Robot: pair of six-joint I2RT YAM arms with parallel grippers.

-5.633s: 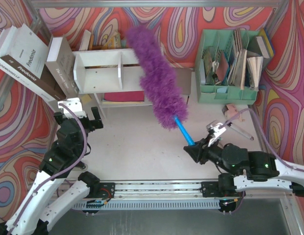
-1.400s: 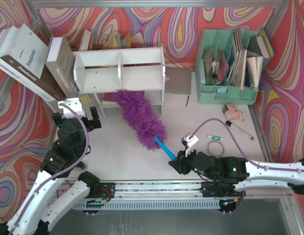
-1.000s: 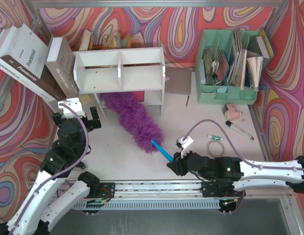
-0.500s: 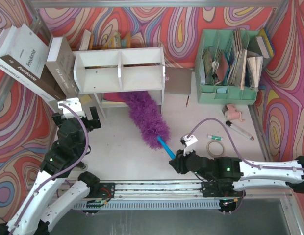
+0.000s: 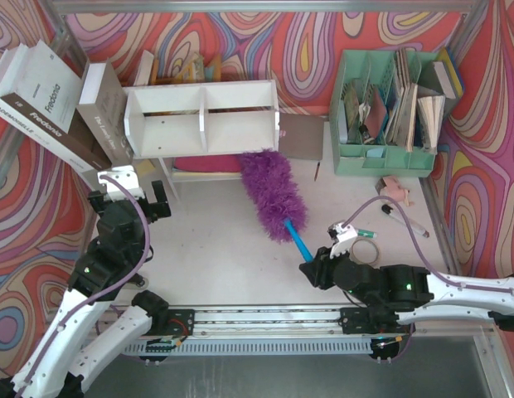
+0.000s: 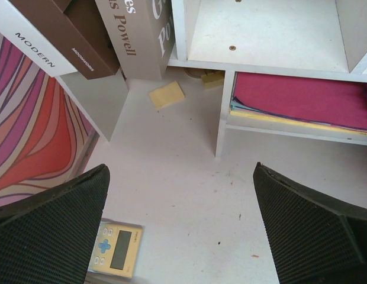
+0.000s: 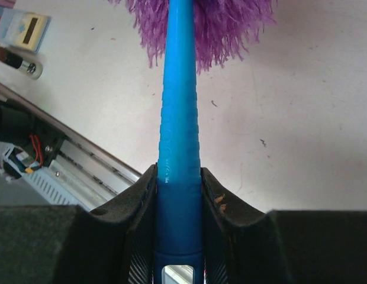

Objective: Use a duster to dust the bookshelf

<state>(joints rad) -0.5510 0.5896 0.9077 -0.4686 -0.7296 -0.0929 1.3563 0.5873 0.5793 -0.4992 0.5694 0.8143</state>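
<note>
The white two-tier bookshelf [image 5: 203,116] stands at the back left, and its panels fill the top of the left wrist view [image 6: 266,35]. The duster's purple head [image 5: 272,192] is held slanted above the table, its tip at the right end of the bookshelf's lower tier. Its blue handle [image 5: 297,243] runs down-right into my right gripper [image 5: 317,269], which is shut on it. In the right wrist view the handle [image 7: 179,118] sits tight between the jaws of the right gripper [image 7: 179,177]. My left gripper [image 5: 139,189] hovers wide open and holds nothing [image 6: 180,225], in front of the shelf's left leg.
A mint-green organizer [image 5: 390,108] with papers stands back right. Books [image 5: 50,99] lean at the far left. A tape roll [image 5: 365,249] and a marker [image 5: 402,217] lie right of the gripper. A calculator [image 6: 115,248] and a yellow note [image 6: 167,94] lie near the left gripper.
The duster head has swept from the left part of the lower tier to its right end. My right gripper has moved right with the handle. The left arm has not moved.
</note>
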